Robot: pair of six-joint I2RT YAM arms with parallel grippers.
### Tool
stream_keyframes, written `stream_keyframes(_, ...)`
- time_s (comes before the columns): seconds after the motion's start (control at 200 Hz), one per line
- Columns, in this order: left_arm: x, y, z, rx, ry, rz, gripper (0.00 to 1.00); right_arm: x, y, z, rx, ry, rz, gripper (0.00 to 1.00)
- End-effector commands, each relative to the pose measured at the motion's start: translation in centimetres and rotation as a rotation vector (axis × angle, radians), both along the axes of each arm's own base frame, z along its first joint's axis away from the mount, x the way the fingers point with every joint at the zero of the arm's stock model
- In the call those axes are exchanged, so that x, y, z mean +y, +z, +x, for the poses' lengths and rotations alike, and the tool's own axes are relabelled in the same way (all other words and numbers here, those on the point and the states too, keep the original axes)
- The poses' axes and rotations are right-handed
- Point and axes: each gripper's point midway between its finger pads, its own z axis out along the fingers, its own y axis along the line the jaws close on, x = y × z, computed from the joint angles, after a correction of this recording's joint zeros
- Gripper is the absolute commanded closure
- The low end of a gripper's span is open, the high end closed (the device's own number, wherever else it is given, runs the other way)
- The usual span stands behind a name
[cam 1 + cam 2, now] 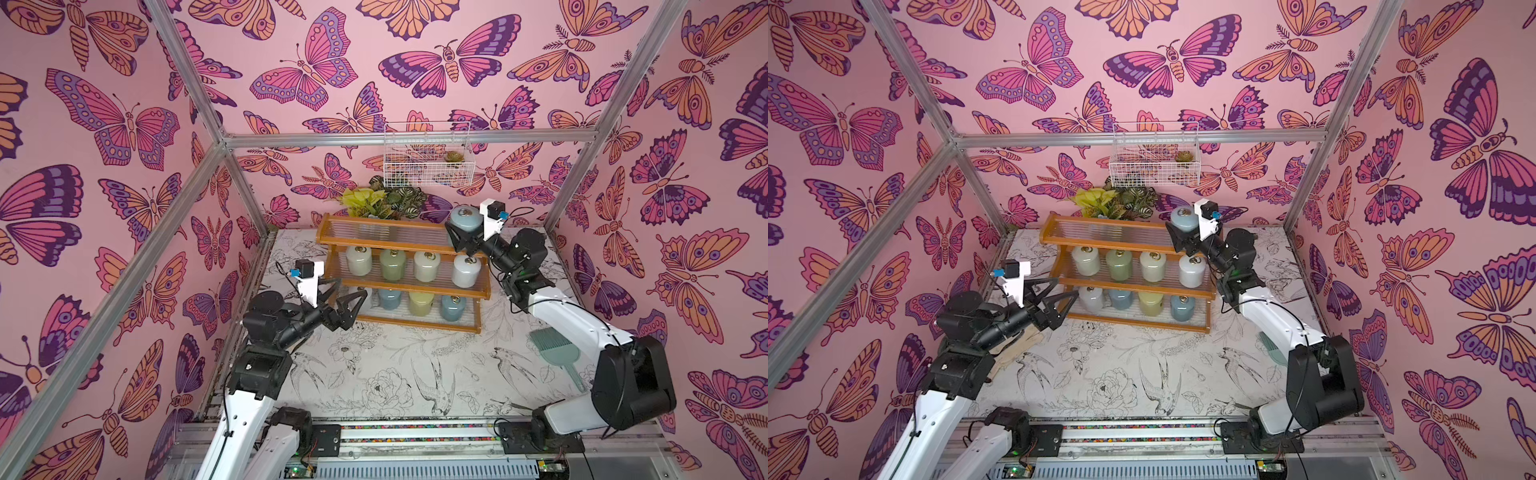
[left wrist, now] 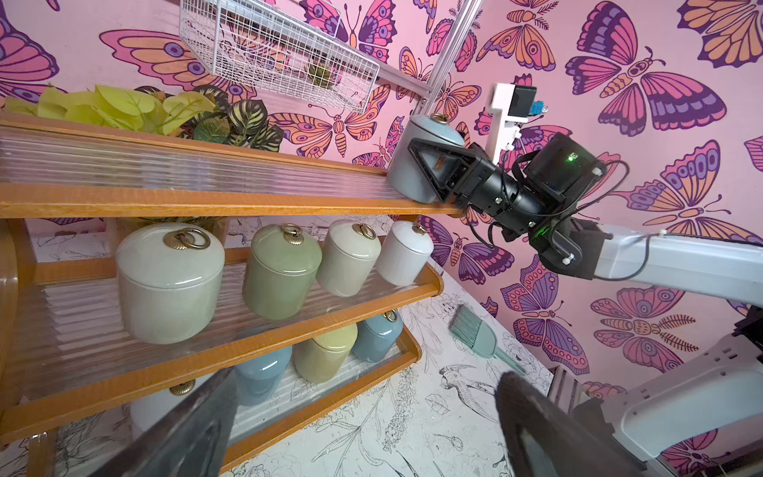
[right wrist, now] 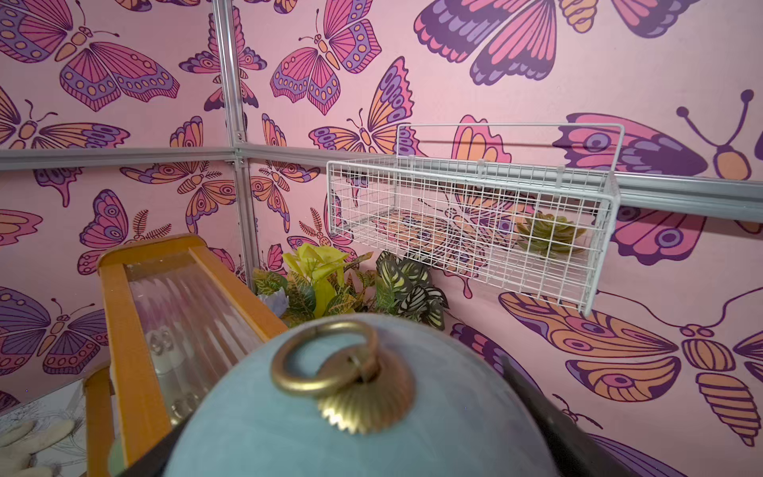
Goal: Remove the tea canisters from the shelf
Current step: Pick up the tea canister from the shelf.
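Note:
The shelf [image 1: 374,241] is a three-tier wooden rack at the back of the table. A blue-grey tea canister [image 1: 464,217] stands at the right end of its top tier, and my right gripper [image 1: 462,229] is starting to close on it, fingers on either side; the right wrist view shows its gold ring [image 3: 326,363] close up. The middle tier holds several canisters, cream [image 1: 358,261], green and white [image 1: 465,271]. The bottom tier holds white [image 1: 1091,298], blue-grey [image 1: 390,297], yellow-green [image 1: 420,302] and blue-grey [image 1: 452,307]. My left gripper [image 1: 353,291] is open, empty, high in front of the shelf's left end.
A white wire basket [image 1: 428,160] with a small succulent hangs on the back wall above the shelf. Leafy plants [image 1: 382,201] stand behind the top tier. A teal hand brush [image 1: 555,347] lies on the table to the right, by the right arm.

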Motion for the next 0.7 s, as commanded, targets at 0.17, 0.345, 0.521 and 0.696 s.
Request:
stream_keyframes(0.17, 0.2, 0.3, -0.1, -0.040, 0.015, 0.005, 0.00, -0.6, -0.2, 1.1, -0.015, -0.037, 0.036, 0.25)
stream_keyframes(0.345, 0.3, 0.3, -0.1, -0.041, 0.018, 0.004, 0.00, -0.4, 0.5, 0.6, -0.032, -0.016, 0.041, 0.30)
stream_keyframes(0.521, 0.3, 0.2, -0.1, -0.041, 0.020, 0.006, 0.00, -0.3, 1.8, -0.2, -0.070, 0.002, 0.050, 0.30)
stream_keyframes(0.696, 0.3, 0.3, -0.1, -0.044, 0.023, 0.006, 0.00, -0.3, 3.2, -0.9, -0.105, 0.016, 0.049, 0.30)
